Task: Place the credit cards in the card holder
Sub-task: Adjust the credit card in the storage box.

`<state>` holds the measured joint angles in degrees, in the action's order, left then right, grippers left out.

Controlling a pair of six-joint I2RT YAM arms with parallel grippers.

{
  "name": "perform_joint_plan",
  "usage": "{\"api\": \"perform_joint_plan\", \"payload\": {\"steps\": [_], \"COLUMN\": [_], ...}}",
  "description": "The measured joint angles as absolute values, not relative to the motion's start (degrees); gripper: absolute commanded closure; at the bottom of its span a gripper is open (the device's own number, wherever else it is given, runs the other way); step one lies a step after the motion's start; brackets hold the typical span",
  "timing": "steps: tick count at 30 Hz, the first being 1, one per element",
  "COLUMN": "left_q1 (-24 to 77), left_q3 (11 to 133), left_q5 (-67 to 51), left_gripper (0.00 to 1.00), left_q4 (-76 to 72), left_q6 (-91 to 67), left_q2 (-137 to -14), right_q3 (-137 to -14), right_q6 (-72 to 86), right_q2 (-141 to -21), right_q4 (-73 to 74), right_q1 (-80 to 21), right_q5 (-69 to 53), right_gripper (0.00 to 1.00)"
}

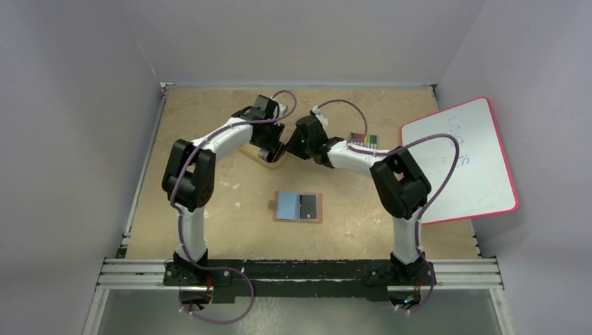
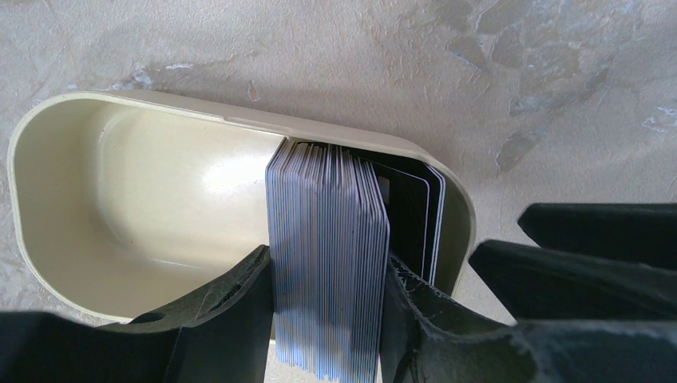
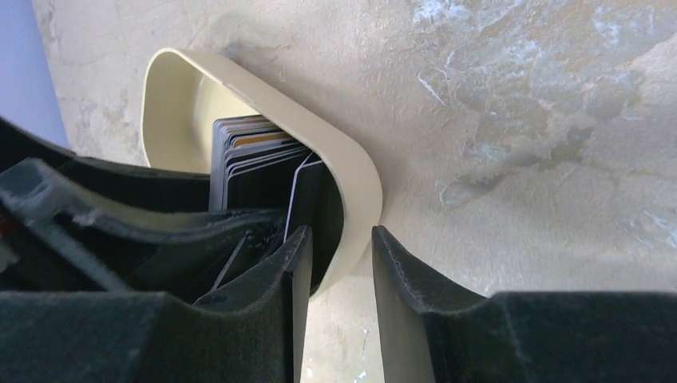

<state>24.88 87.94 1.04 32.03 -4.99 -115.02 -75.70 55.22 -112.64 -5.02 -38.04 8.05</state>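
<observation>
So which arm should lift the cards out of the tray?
Left. The left gripper clamps a stack of credit cards standing in the tray, a finger on each face. The right gripper only straddles the tray's end wall, one finger outside, so probably steadying.

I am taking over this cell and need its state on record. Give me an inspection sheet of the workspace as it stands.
Surface: tan, mottled table; no spills seen.
Job's things: credit cards stand on edge as a stack in the tan tray; card holder lies open flat, nearer the arm bases.
Clutter: pack of markers beside the right arm.
Grippers: left gripper fingers clamp the card stack; right gripper fingers straddle the tray's end wall, grip unclear.
Cables: purple cables loop loosely along both arms; no snag seen.
Surroundings: whiteboard at the right with faint writing; plain walls.
</observation>
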Motion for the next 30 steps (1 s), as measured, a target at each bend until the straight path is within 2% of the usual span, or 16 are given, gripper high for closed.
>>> {"api": "perform_joint_plan", "payload": {"steps": [6,15,18,30], "left_q1": [24.88,24.75,24.18,22.06], "left_q3": [87.99,90.24,91.50,92.47], "left_q5": [1.06,2.44,3.20,8.91], "left_gripper": [1.00,1.00,1.00,0.97], "left_q4": [32.21,35.22,35.59,37.04], "left_q6": [-4.95,-3.86,-3.53,-1.65], "left_q2": [-115.02,-115.50,-115.50,-115.50], "right_q3": [-77.80,-80.36,-80.55,-74.78], "right_q6": [56.58,56.47,55.35,53.19], "right_q2": [-115.98,-119.09,-119.07,-114.19], "right_q4": [-5.02,-4.40,-3.53,-1.98], "right_q1": [-37.80,-37.65,-37.65,-37.76], "right_q5": [7.99,8.03,8.29,9.98], "right_gripper": [0.68,0.88,0.92,0.92]}}
